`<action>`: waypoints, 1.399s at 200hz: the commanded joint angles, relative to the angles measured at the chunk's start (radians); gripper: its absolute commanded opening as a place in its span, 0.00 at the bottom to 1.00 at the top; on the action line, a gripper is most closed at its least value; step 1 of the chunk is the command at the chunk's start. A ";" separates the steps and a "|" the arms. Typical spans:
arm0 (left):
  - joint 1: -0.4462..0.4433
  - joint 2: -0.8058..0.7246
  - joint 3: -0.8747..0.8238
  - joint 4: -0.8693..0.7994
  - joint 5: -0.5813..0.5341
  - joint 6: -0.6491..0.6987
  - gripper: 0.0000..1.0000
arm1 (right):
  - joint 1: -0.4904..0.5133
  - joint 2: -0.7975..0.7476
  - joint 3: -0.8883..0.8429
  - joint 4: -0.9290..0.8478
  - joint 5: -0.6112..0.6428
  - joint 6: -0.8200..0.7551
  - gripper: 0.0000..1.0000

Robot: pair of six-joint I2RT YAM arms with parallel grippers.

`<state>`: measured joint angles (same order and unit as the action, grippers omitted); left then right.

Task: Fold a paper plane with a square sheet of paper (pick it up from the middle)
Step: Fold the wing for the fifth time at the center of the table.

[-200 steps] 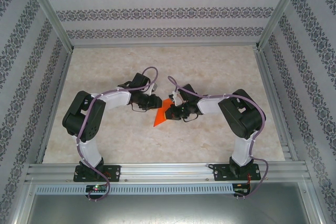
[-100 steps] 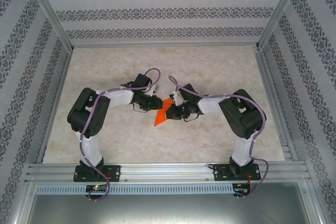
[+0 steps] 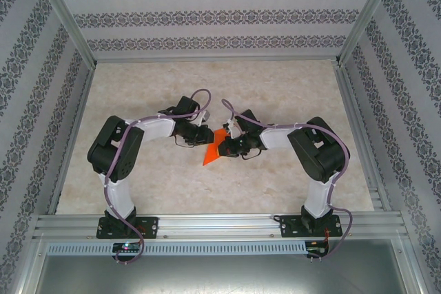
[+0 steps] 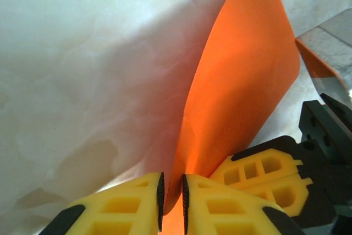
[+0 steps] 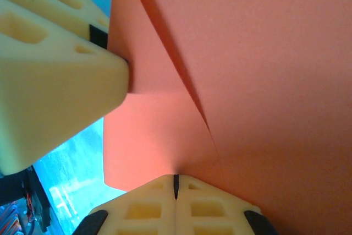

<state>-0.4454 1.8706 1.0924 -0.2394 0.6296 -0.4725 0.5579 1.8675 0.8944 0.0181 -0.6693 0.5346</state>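
My left gripper (image 4: 171, 201), narrowed, is closing around the orange paper (image 4: 242, 92) from its left; my right gripper (image 5: 175, 186) clamps the opposite side, the long point aimed nearward.

The left gripper (image 4: 172, 193) is closing around the folded orange-red paper's (image 4: 242, 81) near edge above the marble table (image 4: 82, 53); the right gripper's finger (image 4: 264, 175) touches its right side.

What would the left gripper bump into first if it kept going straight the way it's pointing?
The orange paper: it sits between the fingers of the left gripper and rises straight ahead. Behind it lies the marble table, probably next, though depth is hard to judge.
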 commanded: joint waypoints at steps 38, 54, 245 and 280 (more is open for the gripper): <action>-0.021 -0.040 -0.024 -0.033 0.014 0.062 0.14 | -0.012 -0.020 0.000 -0.077 0.066 -0.035 0.02; -0.028 -0.040 -0.023 -0.045 0.001 0.073 0.13 | -0.012 -0.023 0.000 -0.079 0.068 -0.034 0.02; -0.072 -0.031 -0.007 0.068 0.065 -0.007 0.10 | -0.015 -0.049 -0.019 -0.085 0.098 -0.035 0.02; -0.073 -0.009 -0.009 0.139 0.104 -0.078 0.10 | -0.018 -0.072 -0.044 -0.060 0.110 -0.022 0.02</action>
<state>-0.5034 1.8568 1.0824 -0.1783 0.6815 -0.4839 0.5529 1.8252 0.8799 -0.0406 -0.6117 0.5194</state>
